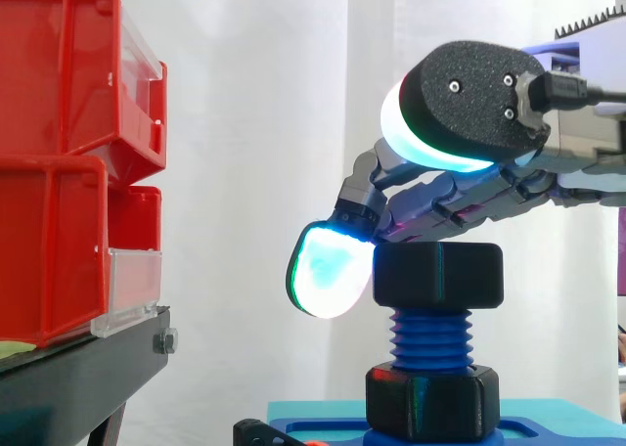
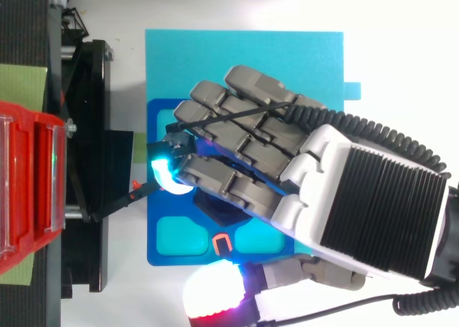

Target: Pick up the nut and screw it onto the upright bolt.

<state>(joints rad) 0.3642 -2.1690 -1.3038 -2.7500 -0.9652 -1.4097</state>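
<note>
Nearest the lens, the hand point(image 1: 469, 197) arches over the black nut point(image 1: 438, 275), its fingers curled onto it. One glowing pad point(image 1: 328, 270) presses the nut's left face, and the thumb is lifted clear. Nut sits atop the upright blue bolt point(image 1: 430, 336); far-side contact hidden. Red bins point(image 1: 59, 162) stand well to the left.

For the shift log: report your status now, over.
Hand curled over nut, fingertip on its side. Nut sits atop blue bolt. Nothing in the way.
</note>
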